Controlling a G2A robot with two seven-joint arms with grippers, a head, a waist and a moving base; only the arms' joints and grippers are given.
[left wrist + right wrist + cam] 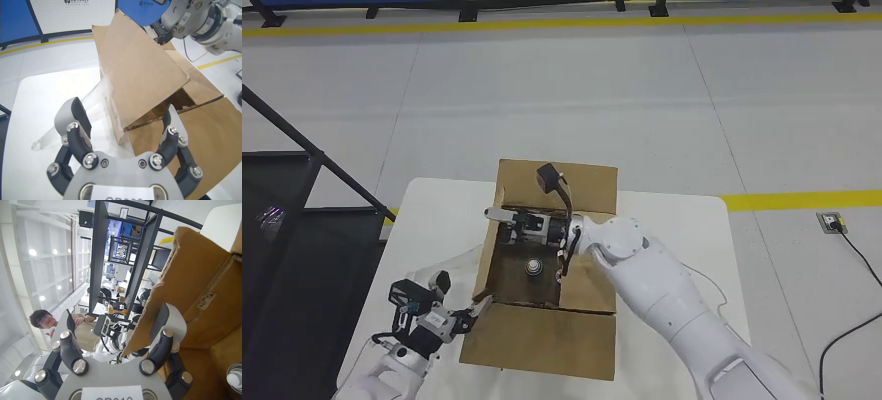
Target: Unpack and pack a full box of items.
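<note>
At the box on the table, straddling a raised flap with the right gripper spread wide, left gripper likewise spread beside the near corner.

From my left arm's camera I see the left gripper held low over the white table, its jaws spread wide with nothing between them. Just ahead stands the cardboard box, one corner nearest me. A large side flap rises tilted over the opening, leaving only a dark gap into the inside. The near flap lies folded out flat on the table, under one gripper finger. A strip of clear tape trails from the box wall down onto the table. The right gripper is at the box's far side.
</note>
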